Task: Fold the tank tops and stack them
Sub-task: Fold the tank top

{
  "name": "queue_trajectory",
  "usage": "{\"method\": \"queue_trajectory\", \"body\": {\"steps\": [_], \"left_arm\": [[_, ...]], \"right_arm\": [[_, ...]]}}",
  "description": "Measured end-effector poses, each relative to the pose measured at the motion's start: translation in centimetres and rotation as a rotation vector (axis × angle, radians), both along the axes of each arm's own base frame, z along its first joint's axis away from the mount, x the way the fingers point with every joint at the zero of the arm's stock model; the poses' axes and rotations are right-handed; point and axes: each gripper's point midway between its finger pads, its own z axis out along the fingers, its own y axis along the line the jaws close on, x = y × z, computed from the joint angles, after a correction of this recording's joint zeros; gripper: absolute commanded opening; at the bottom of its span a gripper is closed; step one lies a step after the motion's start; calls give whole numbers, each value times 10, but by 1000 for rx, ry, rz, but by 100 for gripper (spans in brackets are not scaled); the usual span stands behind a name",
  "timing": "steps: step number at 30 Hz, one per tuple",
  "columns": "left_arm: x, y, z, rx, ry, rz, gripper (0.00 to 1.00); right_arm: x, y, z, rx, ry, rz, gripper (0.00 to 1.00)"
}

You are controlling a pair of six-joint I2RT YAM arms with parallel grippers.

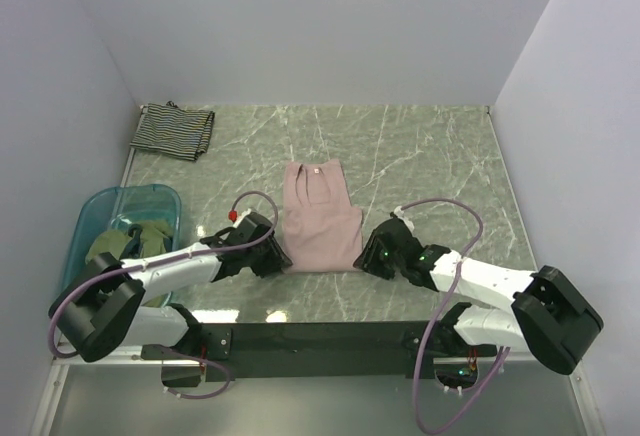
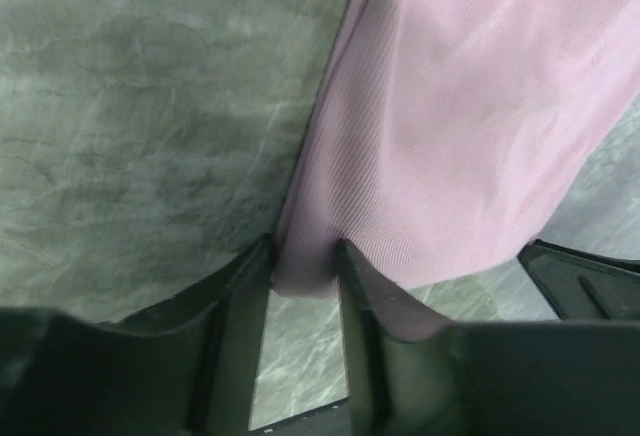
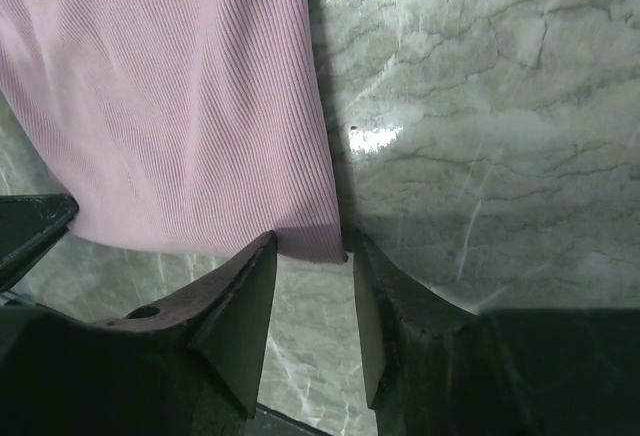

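Here, pink tank top (image 1: pixel 320 221) flat, near corners straddled by left claw (image 2: pixel 303 256), right claw (image 3: pixel 312 246), both closing to grip.

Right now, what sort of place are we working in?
Likely a lab test cell: bare white walls box in a marble-patterned table, with left arm and right arm bolted to a black rail at its edge.

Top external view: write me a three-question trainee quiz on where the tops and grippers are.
1. True or false: the olive top lies in the tub.
2. Which top lies at the table's far left corner? A striped top, B olive top, C pink top.
3. Fill in: the left gripper and right gripper sit at the pink top's ___ corners.
Key: 1 true; 2 A; 3 near.
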Motion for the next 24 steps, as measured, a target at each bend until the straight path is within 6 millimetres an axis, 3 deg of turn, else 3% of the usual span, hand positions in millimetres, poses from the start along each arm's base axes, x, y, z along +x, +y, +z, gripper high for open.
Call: {"method": "queue_trajectory", "body": {"steps": [5, 6, 8, 11, 12, 14, 20, 24], "left_arm": [[1, 1, -3, 13, -3, 8, 24], [1, 1, -4, 16, -3, 9, 15], [1, 2, -5, 25, -2, 7, 8], [0, 0, -5, 30, -9, -4, 4], [0, 0, -5, 33, -11, -6, 1], [0, -2, -4, 42, -16, -18, 1], [-7, -3, -5, 70, -12, -59, 1], [-21, -2, -3, 90, 6, -95, 1]], "right_arm": [[4, 1, -2, -4, -9, -6, 35], [5, 1, -3, -4, -11, -6, 31], [6, 2, -4, -8, -14, -6, 27], [7, 2, -5, -16, -18, -2, 17], [8, 2, -5, -22, -20, 1, 8], [8, 1, -6, -30, -21, 5, 0], [5, 0, -1, -61, -20, 34, 0], [-4, 3, 15, -56, -41, 75, 0]]}}
